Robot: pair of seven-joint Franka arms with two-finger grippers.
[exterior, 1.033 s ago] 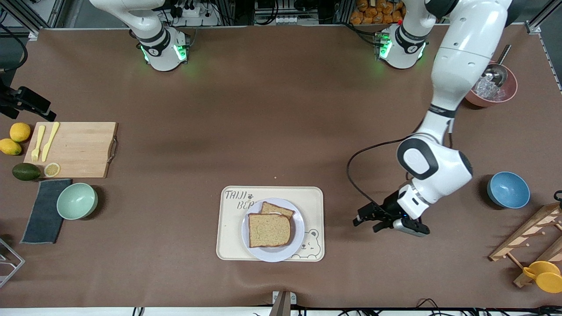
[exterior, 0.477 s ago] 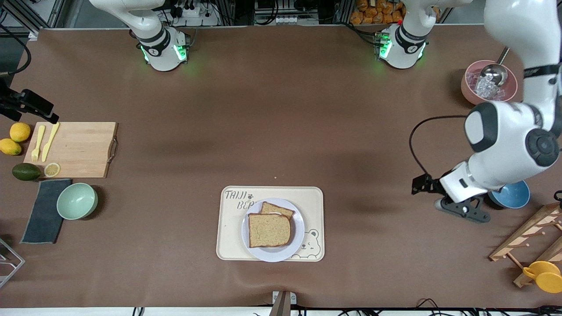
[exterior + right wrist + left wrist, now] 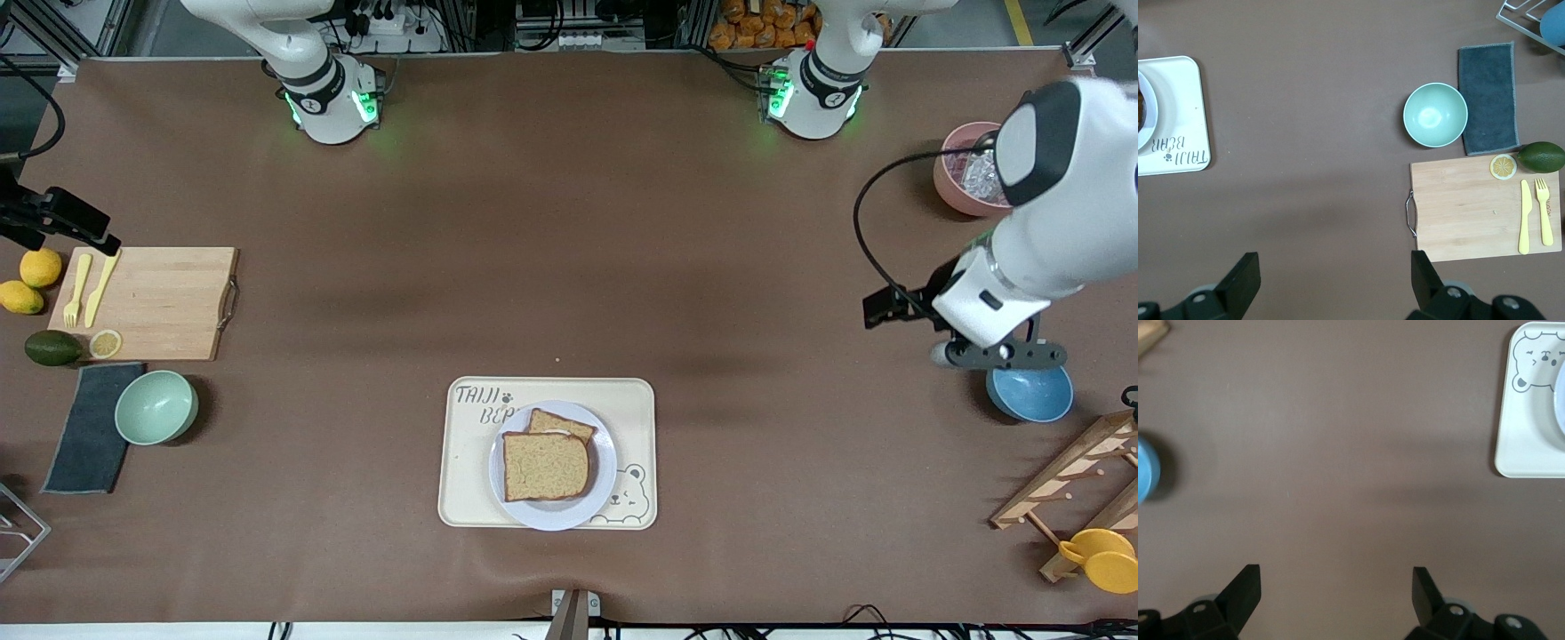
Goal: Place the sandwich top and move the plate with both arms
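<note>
The sandwich top (image 3: 545, 466) lies flat on the plate (image 3: 553, 518), over a second slice (image 3: 562, 424) whose edge peeks out. The plate sits on the cream bear tray (image 3: 637, 409). My left gripper (image 3: 1000, 354) is open and empty in the air beside the blue bowl (image 3: 1031, 393), well away from the tray; its wrist view (image 3: 1336, 580) shows bare table, the tray corner (image 3: 1528, 447) and the plate rim (image 3: 1560, 393). My right gripper (image 3: 1335, 263) is open and empty, high over bare table between the tray (image 3: 1178, 113) and the cutting board (image 3: 1471, 207).
A pink bowl of ice (image 3: 965, 191), a wooden rack (image 3: 1067, 480) and a yellow cup (image 3: 1102, 558) stand at the left arm's end. A cutting board (image 3: 151, 302), green bowl (image 3: 156, 406), dark cloth (image 3: 89, 427), lemons (image 3: 40, 267) and avocado (image 3: 52, 348) are at the right arm's end.
My left arm has swung away from beside the tray toward its own end of the table and risen. The bread, plate and tray have not moved.
</note>
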